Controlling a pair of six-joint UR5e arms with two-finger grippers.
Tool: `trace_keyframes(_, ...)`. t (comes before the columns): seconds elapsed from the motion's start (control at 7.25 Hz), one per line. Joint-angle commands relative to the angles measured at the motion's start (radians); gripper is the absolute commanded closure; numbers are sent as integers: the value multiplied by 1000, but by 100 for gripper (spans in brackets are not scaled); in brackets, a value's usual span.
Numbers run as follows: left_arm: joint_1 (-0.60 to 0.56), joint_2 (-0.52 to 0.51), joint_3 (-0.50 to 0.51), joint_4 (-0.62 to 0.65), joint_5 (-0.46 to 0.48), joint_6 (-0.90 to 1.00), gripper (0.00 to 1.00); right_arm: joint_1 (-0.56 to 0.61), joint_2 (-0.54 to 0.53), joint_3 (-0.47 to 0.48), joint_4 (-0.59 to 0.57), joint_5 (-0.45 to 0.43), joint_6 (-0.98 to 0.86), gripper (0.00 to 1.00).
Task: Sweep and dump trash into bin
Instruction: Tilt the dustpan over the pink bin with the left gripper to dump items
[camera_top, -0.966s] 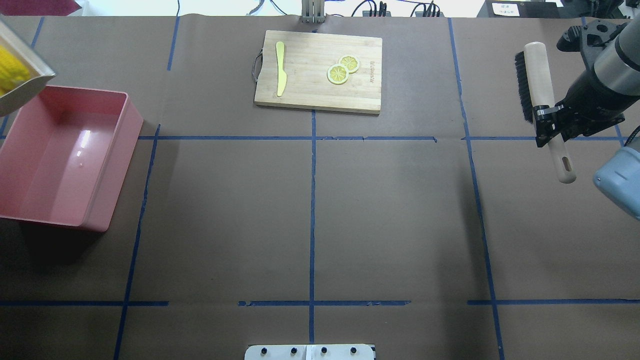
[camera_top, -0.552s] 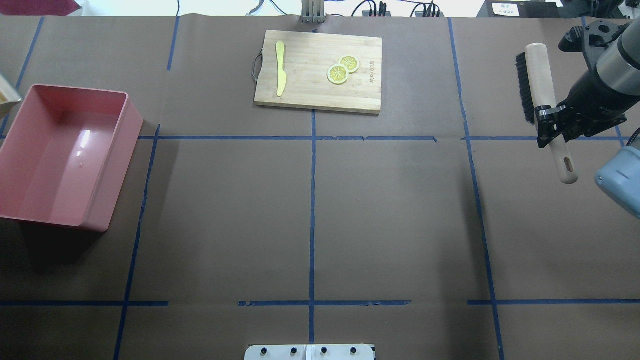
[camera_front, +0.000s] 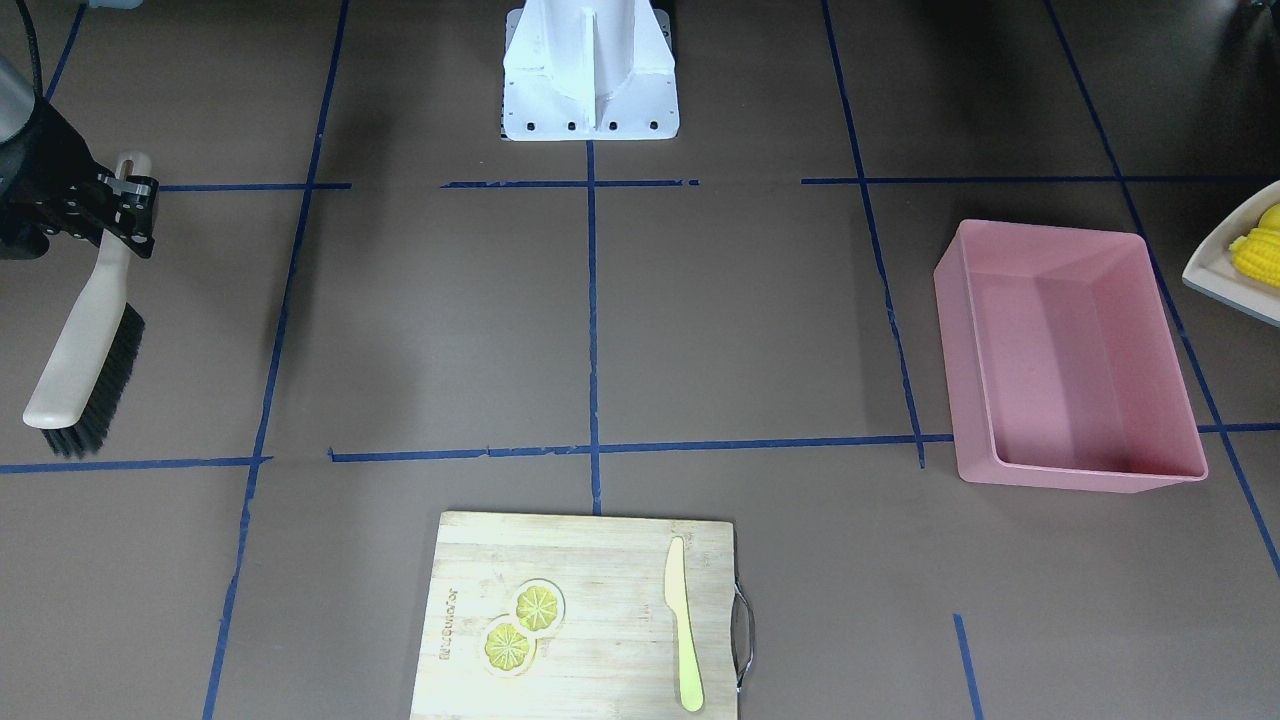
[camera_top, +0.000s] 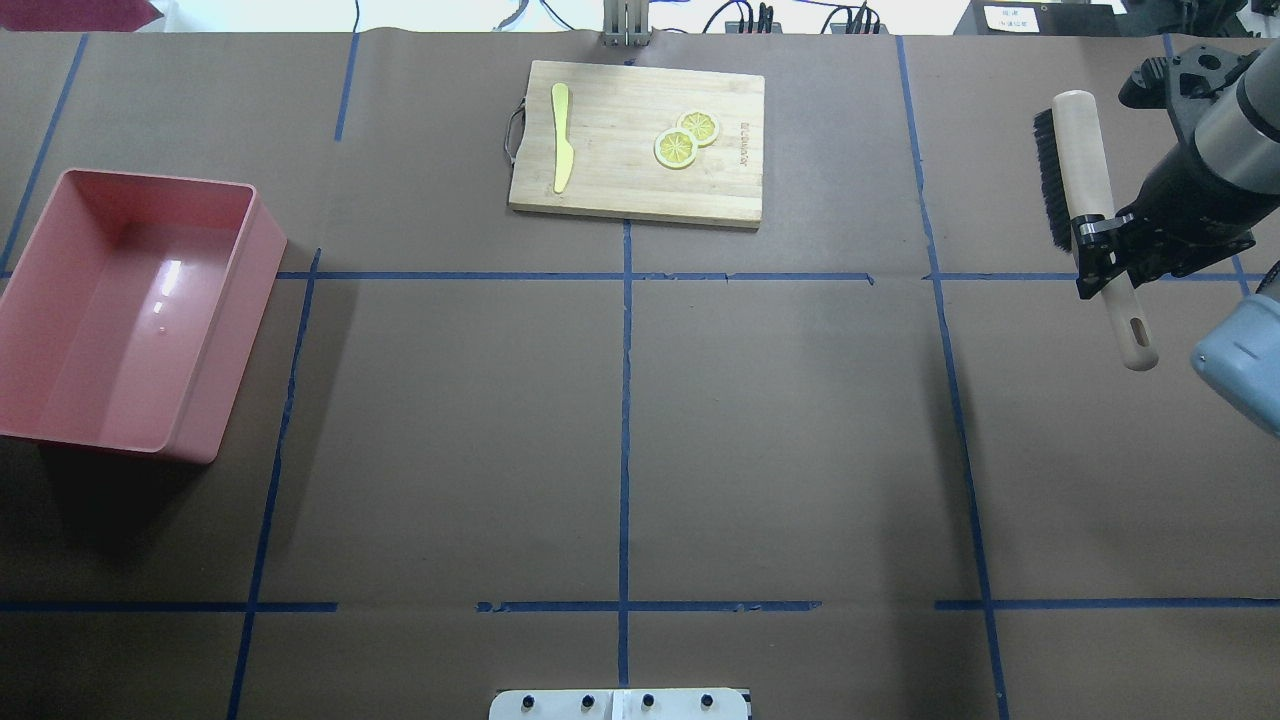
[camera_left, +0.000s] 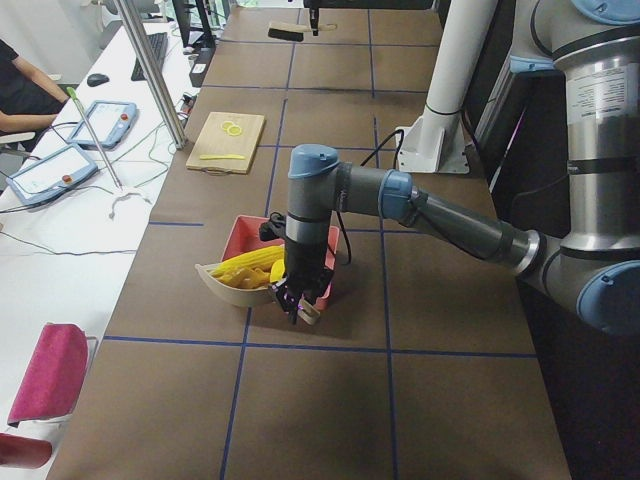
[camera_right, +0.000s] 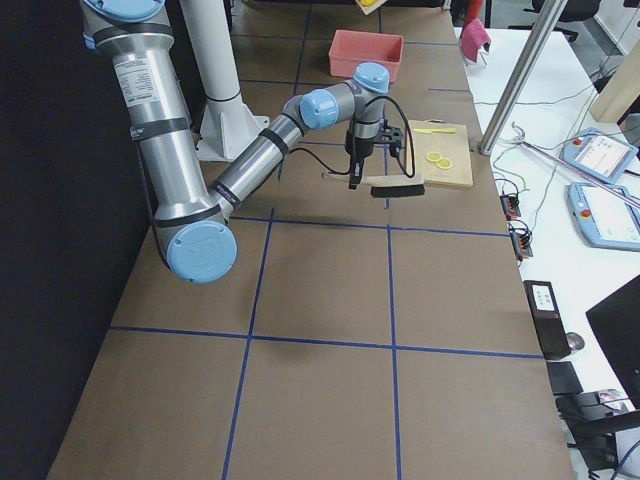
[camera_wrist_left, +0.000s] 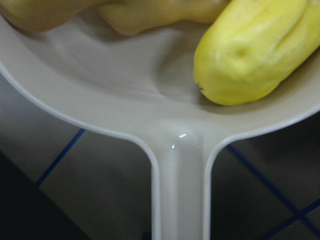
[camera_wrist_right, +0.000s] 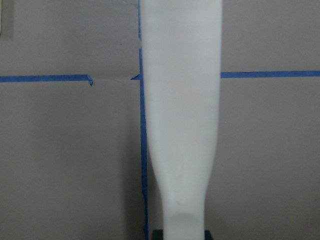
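Two pieces of trash show plainly in the beige dustpan (camera_wrist_left: 100, 80): a smooth, rounded yellow lump (camera_wrist_left: 255, 50) against its back wall and a ridged yellow corn cob (camera_front: 1258, 255). Duller tan shapes at the top of my left wrist view are too cropped to name. The pan's handle runs straight toward that camera. From the table's left end my left gripper (camera_left: 300, 302) is seen at the handle with the pan lifted. Those jaws are closed on the handle. The pan hangs off the left side of the bin (camera_top: 245, 300), not over it. The bin is a glossy pink tub with sloping walls, near the table's left end. At the right end my right gripper (camera_top: 1098, 255) is clamped on the pale plastic handle of a black-bristled brush (camera_top: 1075, 150). The table (camera_top: 800, 450) is covered in brown paper crossed by blue tape lines. At its far edge lies a wooden cutting board (camera_top: 640, 190) with two lemon slices (camera_top: 685, 140) and a pale knife (camera_top: 562, 135). Beyond stand white desks (camera_left: 100, 230) with cables.
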Motion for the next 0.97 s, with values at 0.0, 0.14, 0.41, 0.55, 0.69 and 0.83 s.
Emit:
trace_keyframes(0.0,68,1,-31,5,93,10,100,0,-20,-2,0,0,-29,100)
trace_keyframes(0.14,126,1,-53,54,235,10,100,0,-27,-9,0,9,-33,100)
trace_keyframes(0.41,201,-34,-115,201,381,8,100,0,-175,-29,198,46,-43,100)
trace_keyframes(0.55,233,-71,-146,273,407,8,100,0,-216,-77,291,89,-37,100)
trace_keyframes(0.69,241,-115,-155,345,423,4,100,0,-224,-89,296,89,-38,100)
trace_keyframes(0.83,249,-125,-165,362,455,5,100,0,-230,-86,296,91,-37,100)
